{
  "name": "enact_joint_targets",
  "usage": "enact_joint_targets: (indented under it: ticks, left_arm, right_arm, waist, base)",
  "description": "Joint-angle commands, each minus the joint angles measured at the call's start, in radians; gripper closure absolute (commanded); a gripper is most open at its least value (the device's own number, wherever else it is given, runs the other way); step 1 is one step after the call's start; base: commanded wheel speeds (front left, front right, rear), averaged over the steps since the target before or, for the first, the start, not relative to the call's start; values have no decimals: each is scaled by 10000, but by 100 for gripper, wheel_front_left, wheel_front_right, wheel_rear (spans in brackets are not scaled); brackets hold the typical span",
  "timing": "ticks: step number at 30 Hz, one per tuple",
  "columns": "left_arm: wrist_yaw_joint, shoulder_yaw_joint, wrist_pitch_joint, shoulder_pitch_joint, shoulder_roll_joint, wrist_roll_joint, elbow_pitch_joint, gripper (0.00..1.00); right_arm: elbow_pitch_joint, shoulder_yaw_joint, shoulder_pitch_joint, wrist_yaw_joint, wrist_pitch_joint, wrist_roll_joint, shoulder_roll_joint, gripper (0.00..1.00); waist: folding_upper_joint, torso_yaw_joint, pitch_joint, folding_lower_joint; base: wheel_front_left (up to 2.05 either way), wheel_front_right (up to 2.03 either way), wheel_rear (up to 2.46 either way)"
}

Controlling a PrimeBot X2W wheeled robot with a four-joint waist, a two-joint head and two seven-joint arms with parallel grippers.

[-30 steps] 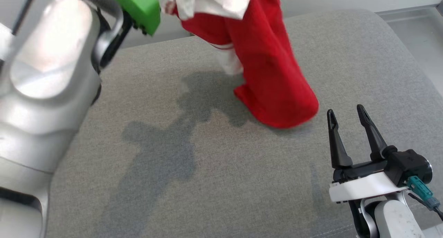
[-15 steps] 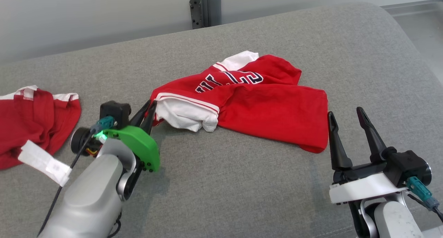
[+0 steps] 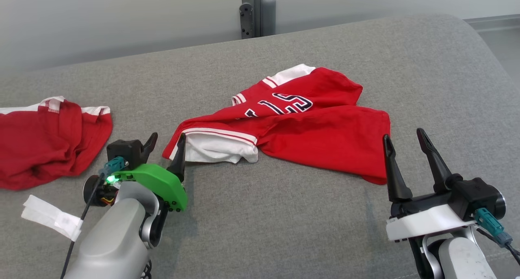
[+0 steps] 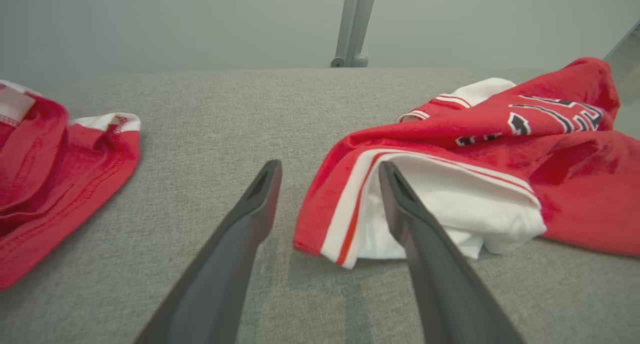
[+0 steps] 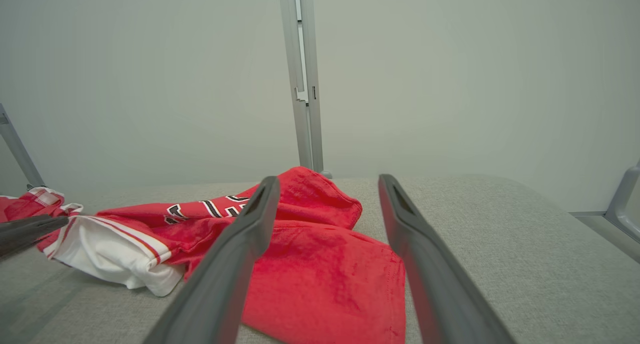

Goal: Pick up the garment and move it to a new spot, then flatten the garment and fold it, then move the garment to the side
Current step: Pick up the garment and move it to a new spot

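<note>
Found a broad grey cushion lying under everything, backed by a pale wall. Saw the garment, a red shirt with white trim and dark lettering, crumpled near the middle of the cushion, its white-lined end turned toward the robot's left and its plain red end reaching toward the right. Noted a second red garment heaped at the far left edge, well apart from the first. Picked out the left gripper low over the cushion just beside the white-lined end, its wrist capped by a green cover, jaws spread wide and clamped on nothing. From the left wrist view, made out one dark finger over bare cushion and the other crossing in front of the white cloth, with the striped corner of the shirt between the two; could not tell whether that finger touched the cloth. Found the right gripper at the lower right, fingers pointing up the head view, jaws likewise parted and empty, tips near the red hem without gripping it. Spotted a grey metal post standing behind the cushion against the wall. Saw, smallest of all, a white strip taped to the black cable beside the left arm, below the second red garment.
</note>
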Motion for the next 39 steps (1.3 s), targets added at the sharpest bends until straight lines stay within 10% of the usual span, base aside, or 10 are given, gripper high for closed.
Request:
enact_joint_targets:
  ticks: [1,22,39]
  left_arm:
    - [-11,196,-45,261,1,244,-253,0]
    - [982,3719,-32,4749,-519,3352,-5743,0]
    - [440,5078,-34,6037,-1509,4648,-6290,0]
  right_arm:
    - [31,-25,148,1,-31,-74,-27,0]
    - [-44,-431,385,1,-31,-308,-27,0]
    - [253,-231,669,1,-31,4,-27,0]
  waist:
    - [-1,90,-103,1]
    - [-1,821,-743,1]
    - [-1,981,-939,1]
  base:
    - [0,0,0]
    - [0,0,0]
    - [0,0,0]
